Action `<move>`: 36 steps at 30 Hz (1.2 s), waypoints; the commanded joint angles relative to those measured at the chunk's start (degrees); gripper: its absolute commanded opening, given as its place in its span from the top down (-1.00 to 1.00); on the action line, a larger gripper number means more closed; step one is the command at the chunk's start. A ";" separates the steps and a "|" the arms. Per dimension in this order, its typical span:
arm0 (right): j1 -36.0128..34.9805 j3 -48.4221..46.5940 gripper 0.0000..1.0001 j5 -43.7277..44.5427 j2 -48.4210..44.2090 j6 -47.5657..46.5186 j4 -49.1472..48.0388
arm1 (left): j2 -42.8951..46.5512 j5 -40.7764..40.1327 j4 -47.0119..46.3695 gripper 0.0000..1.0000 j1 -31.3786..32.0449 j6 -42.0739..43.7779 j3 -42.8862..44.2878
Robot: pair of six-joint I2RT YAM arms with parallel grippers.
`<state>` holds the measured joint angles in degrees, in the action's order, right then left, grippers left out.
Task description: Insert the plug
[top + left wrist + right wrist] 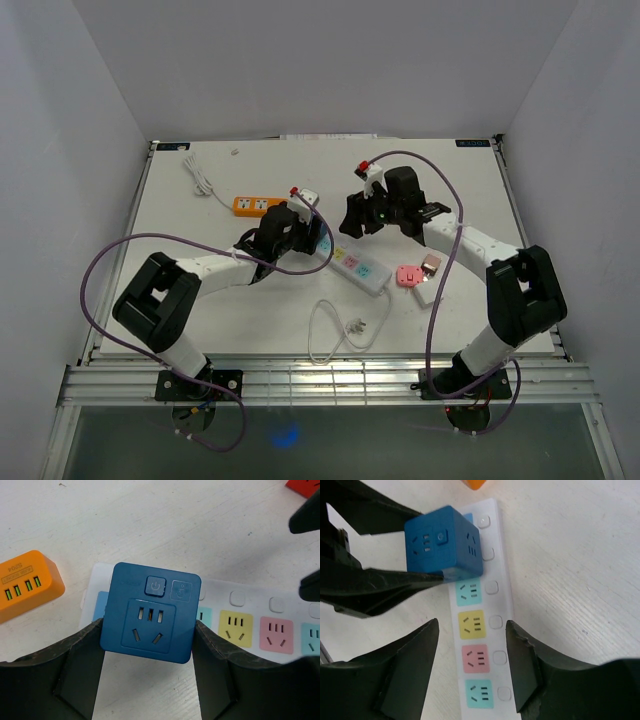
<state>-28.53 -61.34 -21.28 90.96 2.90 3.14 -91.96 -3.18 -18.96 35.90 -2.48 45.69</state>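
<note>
A blue cube adapter (pixel 149 612) with sockets on its faces is held in the air above the far end of the white power strip (pixel 236 626). My left gripper (pixel 148 625) is shut on it, one finger against each side. In the right wrist view the cube (pixel 442 542) covers the strip's (pixel 480 660) first socket, with the left fingers (pixel 380 585) beside it. My right gripper (pixel 472 630) is open and is in the air behind the strip. In the top view only the left (pixel 320 238) gripper is at the strip's (pixel 364 268) far end; the right is apart from it, to the right.
An orange power strip (pixel 258 205) lies behind the left gripper and shows in the left wrist view (pixel 27 582). A pink adapter (pixel 408 275) and a white block (pixel 428 291) lie right of the strip. A white cable with plug (pixel 345 325) loops near the front.
</note>
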 commanded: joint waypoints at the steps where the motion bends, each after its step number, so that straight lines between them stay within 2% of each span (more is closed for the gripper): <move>1: -0.03 -5.44 -0.22 -4.99 2.99 5.45 -3.23 | -1.73 -0.42 5.25 1.00 1.19 0.55 0.62; 9: 0.14 -14.23 0.37 -13.08 10.46 13.71 -4.63 | -2.87 -2.00 6.65 1.00 2.24 0.90 2.03; 15: 0.06 -15.39 0.76 -17.56 14.15 18.54 -8.31 | -3.40 -2.80 8.41 1.00 2.24 0.28 3.00; 21: 0.06 -13.81 0.84 -17.92 18.28 21.01 -9.65 | -3.92 -1.83 9.55 1.00 2.24 0.02 3.96; 24: 0.14 -13.46 0.84 -14.85 20.22 20.84 -7.89 | -5.15 -1.21 11.13 1.00 2.24 -0.42 5.19; 32: 0.15 -12.66 0.84 -12.47 20.22 20.92 -7.27 | -7.00 -0.60 12.46 1.00 2.24 -1.39 6.07; 36: 0.58 -16.08 0.85 -12.91 18.91 20.83 -5.34 | -7.44 -0.69 12.46 1.00 2.24 -1.30 6.25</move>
<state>-28.23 -75.07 -36.40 110.72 24.38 -5.89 -96.31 -5.82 -13.85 37.67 -2.52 52.60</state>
